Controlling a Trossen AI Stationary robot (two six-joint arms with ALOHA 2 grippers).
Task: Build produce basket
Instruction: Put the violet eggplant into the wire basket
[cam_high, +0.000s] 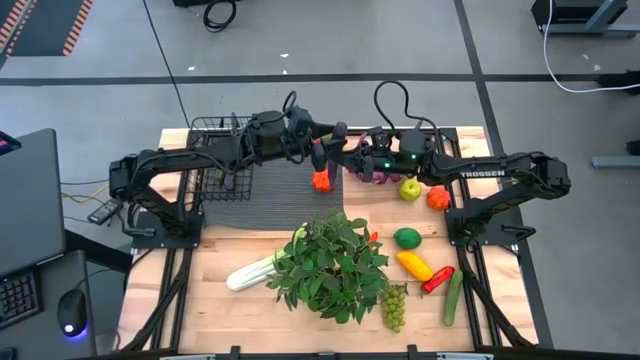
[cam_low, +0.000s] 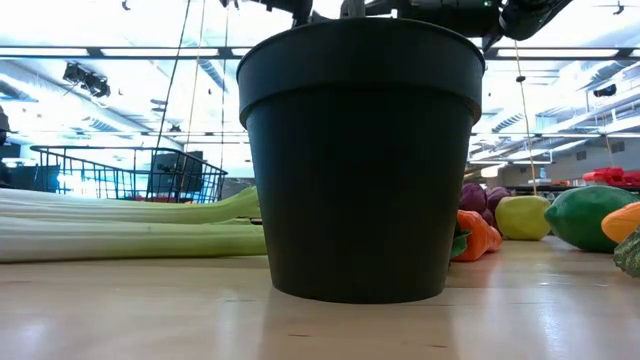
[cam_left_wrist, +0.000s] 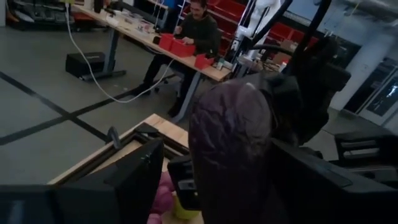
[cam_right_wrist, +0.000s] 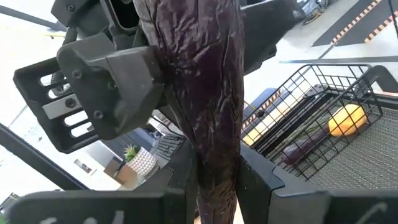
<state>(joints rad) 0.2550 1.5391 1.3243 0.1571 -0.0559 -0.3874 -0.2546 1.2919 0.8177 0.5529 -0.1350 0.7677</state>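
Spanning the pale wooden tabletop, both arms meet above its far edge; the black wire-mesh basket occupies the far-left corner. Right end effector clamps a wrinkled dark-purple eggplant; left end effector brackets it, fingers apart.

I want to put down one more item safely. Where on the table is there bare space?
Bare wood lies in the near-left corner of the table, below the celery and left of the leafy plant. The ribbed mat is mostly bare near the basket. It is crowded at the right: lime, yellow pepper, cucumber, grapes.
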